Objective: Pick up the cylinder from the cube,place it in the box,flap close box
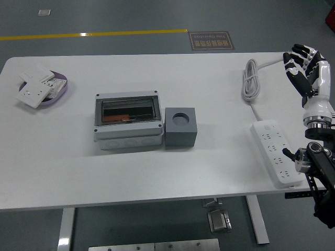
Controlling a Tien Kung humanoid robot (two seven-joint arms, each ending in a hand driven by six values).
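Grey cube: the cube (pixel 180 127) stands on the white table (pixel 136 172), touching the right end of the box; its top shows a round dark recess with no cylinder standing in it.
Cylinder: I cannot pick it out with certainty; an orange-red piece lies behind the box's tinted flap, and my judgement is that this is it, already inside.
Box: the pale grey box (pixel 127 121) sits mid-table with its smoky flap (pixel 127 110) lying flat over the opening, so it reads as closed or nearly so.
Right hand: the right hand (pixel 305 67) is raised at the far right edge of the table, well apart from cube and box, fingers (pixel 292 57) loosely spread and relaxed, grasping nothing.
Left hand: out of view.
Step in hand: as I judge it, the placing and the closing look done, and what is left is clearing the arm away.
How to do it well: keep the fingers relaxed and carry the arm high and outward, so it passes over the power strip (pixel 276 152) and the coiled cable (pixel 252 79) near it without snagging them.
Check worth making: confirm the flap is seated along its front edge; if it sits proud, a light flat-fingered press near the middle would serve better than a push at one corner, which could slide the box against the cube.
Other things: a purple tray (pixel 54 90) of white switch plates sits at the far left, clear of the work.
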